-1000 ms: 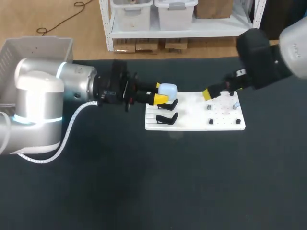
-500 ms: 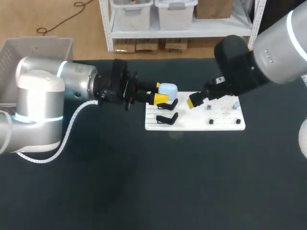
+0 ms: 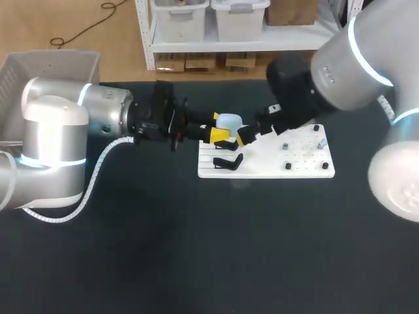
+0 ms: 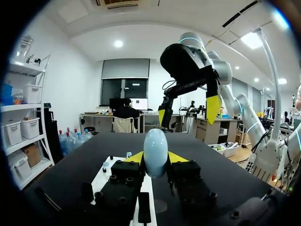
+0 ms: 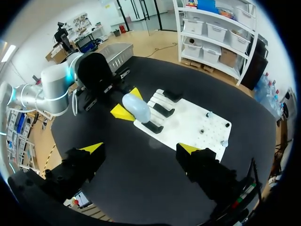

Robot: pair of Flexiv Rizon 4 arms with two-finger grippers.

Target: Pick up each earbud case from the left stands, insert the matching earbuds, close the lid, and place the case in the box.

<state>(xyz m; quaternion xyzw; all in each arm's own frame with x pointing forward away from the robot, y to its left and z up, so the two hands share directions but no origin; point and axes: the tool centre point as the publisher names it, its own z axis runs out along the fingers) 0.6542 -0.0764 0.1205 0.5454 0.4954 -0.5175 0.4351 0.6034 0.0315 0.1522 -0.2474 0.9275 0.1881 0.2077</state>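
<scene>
My left gripper (image 3: 218, 126) is shut on a pale blue earbud case (image 3: 228, 122), holding it just above the left end of the white board (image 3: 308, 169). In the left wrist view the case (image 4: 155, 151) stands upright between the yellow fingertips (image 4: 134, 157). My right gripper (image 3: 251, 133) hangs open right beside the case, over the board; its two tips show ahead of the case, spread wide (image 4: 187, 111). From the right wrist view the case (image 5: 136, 108) lies just ahead of and slightly below the wide-open right gripper (image 5: 141, 149). Small earbuds (image 3: 286, 146) sit on the board's right part.
Black stands (image 3: 228, 161) sit on the board's left part, one directly under the held case. A grey box (image 3: 39, 65) stands at the table's far left corner, also seen behind my left arm (image 5: 113, 49). The table is black.
My right arm has swung left across the board, from its right end to beside the held case. The left arm and the case have stayed still.
</scene>
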